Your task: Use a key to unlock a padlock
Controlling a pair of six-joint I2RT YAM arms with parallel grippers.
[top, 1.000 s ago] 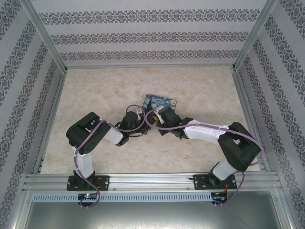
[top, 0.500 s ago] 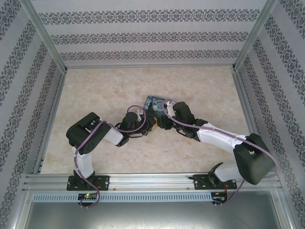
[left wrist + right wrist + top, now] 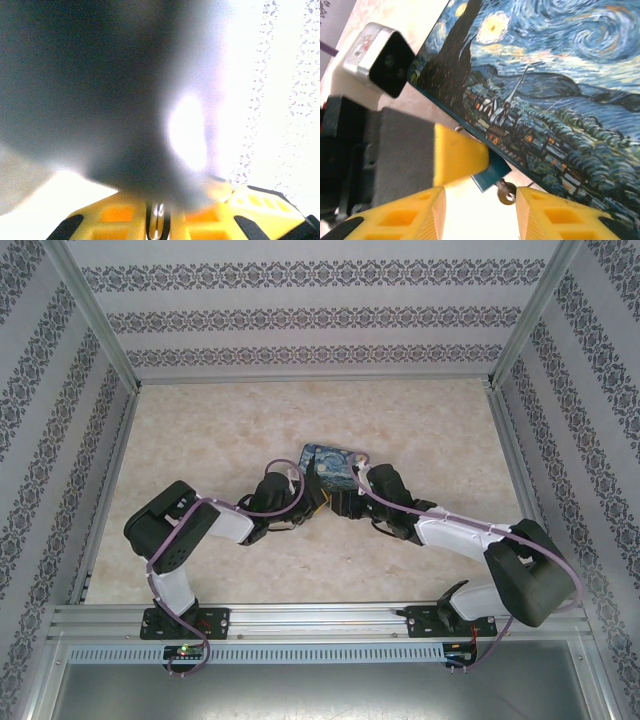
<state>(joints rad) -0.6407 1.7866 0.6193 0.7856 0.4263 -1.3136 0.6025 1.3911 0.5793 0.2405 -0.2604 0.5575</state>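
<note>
In the right wrist view the tiny blue padlock point(image 3: 493, 174) hangs at the edge of the Starry Night tin point(image 3: 560, 75). A yellow finger point(image 3: 457, 155) of my left gripper presses on it. The small silvery key point(image 3: 506, 192) sticks out of the padlock's bottom. My right gripper point(image 3: 480, 220) is open, its yellow fingers point(image 3: 555, 215) either side of the key without touching it. In the left wrist view my left gripper point(image 3: 159, 222) is nearly closed on a thin silvery piece point(image 3: 158, 214); a dark blur covers the rest. From above, both grippers point(image 3: 328, 502) meet just in front of the tin point(image 3: 330, 460).
The left wrist's camera box point(image 3: 380, 60) and dark gripper body point(image 3: 395, 150) crowd the left of the right wrist view. Purple cables point(image 3: 290, 480) loop over both arms. Bare marble tabletop point(image 3: 200, 420) surrounds the tin, bounded by patterned walls point(image 3: 60, 390) and metal rails point(image 3: 300, 618).
The right arm has risen slightly and turned its gripper, keeping it close to the left gripper by the tin. The left arm's elbow has swung leftwards and down. The tin has shifted slightly.
</note>
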